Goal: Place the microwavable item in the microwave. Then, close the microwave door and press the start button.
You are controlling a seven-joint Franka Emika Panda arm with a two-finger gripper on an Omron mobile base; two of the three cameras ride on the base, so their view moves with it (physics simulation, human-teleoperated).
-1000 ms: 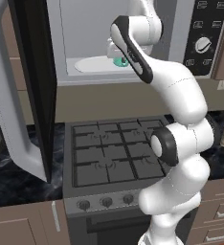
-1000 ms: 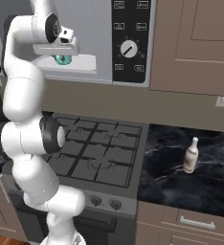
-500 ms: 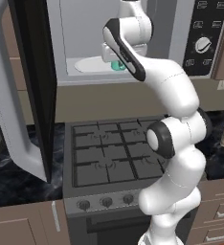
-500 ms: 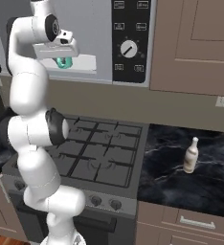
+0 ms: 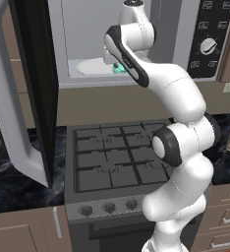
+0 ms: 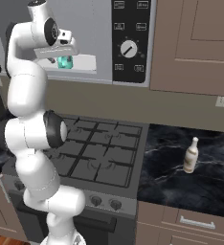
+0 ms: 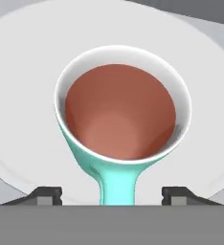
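- The teal mug [image 7: 121, 148] sits on the white round plate [image 7: 23, 72] inside the microwave [image 5: 82, 39]; in the hand view it is dead centre, brown liquid filling the white inner wall, with its handle running toward 6 o'clock.
- The gripper [image 7: 112, 194] hangs directly over the mug, its two dark fingertips [image 7: 46, 194] standing wide apart at roughly 7 and 5 o'clock, one on each side of the handle and touching neither the handle nor the cup (jaws spread, holding nothing).
- From the left base view the mug [image 5: 118, 68] peeks out as a small teal patch near the plate's middle, partly hidden behind the arm's upper link, which reaches into the cavity.
- From the right base view the mug [image 6: 64, 61] stands just under the hand, on the pale floor of the cavity, at about 9 o'clock from the white dial [image 6: 128, 48] on the black control panel [image 6: 129, 40].
- The microwave door [image 5: 31, 83] is swung fully open, at 9 o'clock from the cavity, its dark glass edge-on and the thick light-grey bar handle [image 5: 11, 103] toward the camera.
- Below the microwave lies the black stove top [image 5: 114, 155] with its grates.
- A beige-and-brown bottle [image 6: 191, 155] stands upright on the dark marble counter [image 6: 181, 186], at 3 o'clock from the stove and well apart from the microwave.
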